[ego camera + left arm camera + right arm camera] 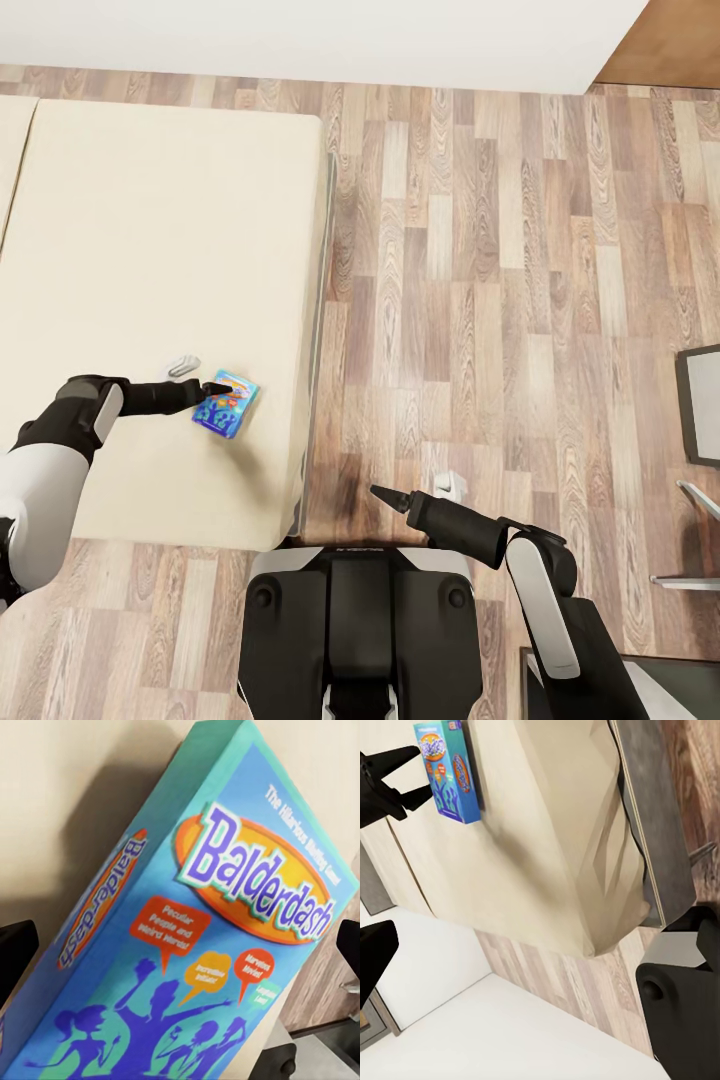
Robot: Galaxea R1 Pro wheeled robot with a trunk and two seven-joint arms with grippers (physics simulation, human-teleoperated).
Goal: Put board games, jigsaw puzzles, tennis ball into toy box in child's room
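Head view: left gripper (212, 391) touches the blue Balderdash box (227, 403) on the bed (150, 250); whether it grips, I can't tell. Right gripper (385, 494) — jaw state unclear.
Left wrist: Balderdash box (202, 937) between spread fingers — likely light, stiff, slick; pinch the long edges.
Right wrist: bed edge (641, 847) near.

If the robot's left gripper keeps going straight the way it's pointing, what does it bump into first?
Most likely the blue board game on the bed. The left gripper points right at it in the head view, and its wrist camera sees the box up close between the fingers. It may already be touching; depth is unclear.
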